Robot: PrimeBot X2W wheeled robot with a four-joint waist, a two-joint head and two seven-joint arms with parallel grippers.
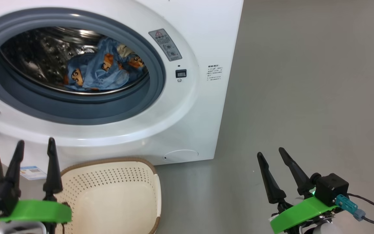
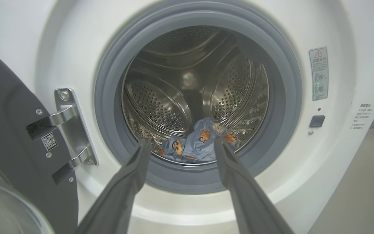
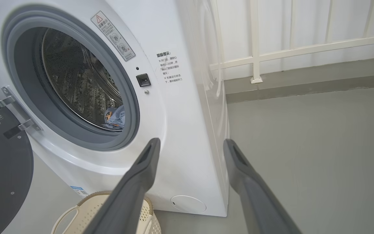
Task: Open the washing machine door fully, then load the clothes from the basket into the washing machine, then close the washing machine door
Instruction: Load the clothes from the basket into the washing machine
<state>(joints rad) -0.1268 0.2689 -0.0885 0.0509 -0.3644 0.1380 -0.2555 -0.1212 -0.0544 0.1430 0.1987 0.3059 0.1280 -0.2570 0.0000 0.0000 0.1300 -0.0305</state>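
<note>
We see the washing machine (image 1: 206,32) in glossy white, with a grey rubber gasket (image 1: 76,112) around a shiny steel drum (image 2: 161,107) that is dotted with small holes. The clothes (image 1: 99,70) are light blue with orange-brown cartoon prints, and a little cream-beige shows among them. The washing machine door (image 2: 8,136) is dark grey to black, and its hinge (image 2: 71,126) is silver. The basket (image 1: 109,182) is cream-white, perforated in rows of dots, with a brown woven-look rim. The floor (image 1: 304,81) is plain grey. On the left gripper (image 1: 36,141) and the right gripper (image 1: 270,151) we see black jaws above a bright green bracket (image 1: 34,210). A small label (image 1: 32,172) is blue and white.
</note>
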